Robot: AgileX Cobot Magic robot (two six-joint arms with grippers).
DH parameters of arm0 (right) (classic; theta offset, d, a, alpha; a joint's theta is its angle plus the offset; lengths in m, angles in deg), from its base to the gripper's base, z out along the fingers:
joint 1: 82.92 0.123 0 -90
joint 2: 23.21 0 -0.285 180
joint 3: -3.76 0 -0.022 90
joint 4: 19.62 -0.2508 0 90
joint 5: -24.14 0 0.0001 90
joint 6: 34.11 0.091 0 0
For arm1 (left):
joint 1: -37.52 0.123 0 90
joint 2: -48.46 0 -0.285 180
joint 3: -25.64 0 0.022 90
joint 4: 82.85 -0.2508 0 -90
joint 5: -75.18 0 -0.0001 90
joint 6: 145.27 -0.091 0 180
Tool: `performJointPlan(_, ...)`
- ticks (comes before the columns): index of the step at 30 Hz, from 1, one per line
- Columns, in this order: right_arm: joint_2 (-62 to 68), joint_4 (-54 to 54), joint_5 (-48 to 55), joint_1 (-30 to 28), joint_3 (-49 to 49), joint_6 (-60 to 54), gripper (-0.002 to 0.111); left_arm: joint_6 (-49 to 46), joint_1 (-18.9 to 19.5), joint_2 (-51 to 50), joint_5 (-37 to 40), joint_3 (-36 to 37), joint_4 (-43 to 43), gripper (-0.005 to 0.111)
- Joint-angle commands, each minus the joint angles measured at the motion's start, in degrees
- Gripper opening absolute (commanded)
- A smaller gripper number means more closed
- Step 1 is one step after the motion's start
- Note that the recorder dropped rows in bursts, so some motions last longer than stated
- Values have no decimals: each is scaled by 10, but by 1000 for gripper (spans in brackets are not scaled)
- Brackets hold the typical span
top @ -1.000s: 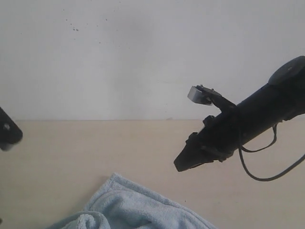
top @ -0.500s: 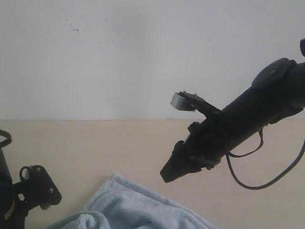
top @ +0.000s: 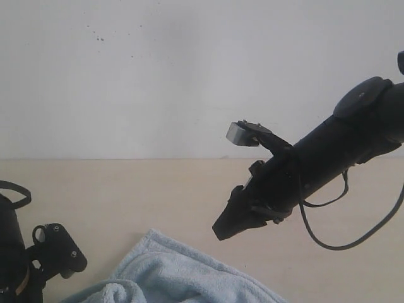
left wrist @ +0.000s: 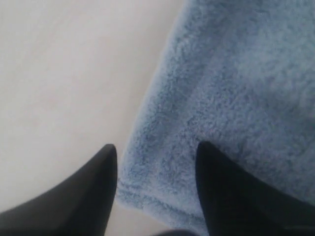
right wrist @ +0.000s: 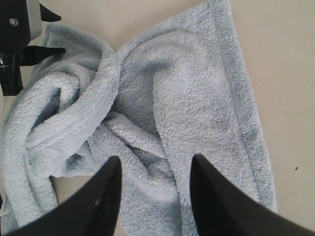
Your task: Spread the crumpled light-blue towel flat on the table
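A pale light-blue towel lies crumpled at the bottom centre of the exterior view, cut off by the lower edge. It rests on a smooth, matte cream desk below a plain white wall. The cloth is thick, fluffy terry with a flat stitched hem. The right wrist view shows one part lying open and another twisted into a soft, rope-like roll. The left fingers, black and tapered, are spread and pinch nothing; they straddle the towel's hemmed edge. The right fingers are likewise spread and empty, hanging above the towel's middle. Two things could go wrong from here, in my judgement. Closing on the bunched roll would catch several layers and drag the whole bundle. Nipping only the loose pile could let the hem slip free.
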Motion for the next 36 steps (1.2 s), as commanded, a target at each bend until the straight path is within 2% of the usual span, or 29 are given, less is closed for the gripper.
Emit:
performJointPlan(1, -6, 2, 0, 1, 2, -5, 43, -25, 32, 0, -16, 14, 37, 47)
performJointPlan(7, -6, 1, 0, 1, 2, -5, 43, -55, 71, -2, -68, 38, 86, 47)
performJointPlan(13, -6, 0, 0, 1, 2, -5, 43, -68, 80, -28, -68, 38, 96, 46)
performJointPlan(18, -6, 0, 0, 1, 2, -6, 43, -65, 80, -66, -68, 38, 101, 16)
performJointPlan(20, -7, 0, 0, 1, 2, -6, 43, -65, 80, -74, -68, 38, 101, 8)
performJointPlan(25, -7, 0, 0, 1, 2, -6, 43, -59, 80, -78, -53, 20, 101, 6)
performJointPlan(31, -7, 0, 0, 1, 2, -7, 43, -43, 80, -6, -50, -3, 89, 6)
performJointPlan(36, -7, 0, 0, 1, 2, -7, 43, -36, 80, 133, -55, -3, 80, 6)
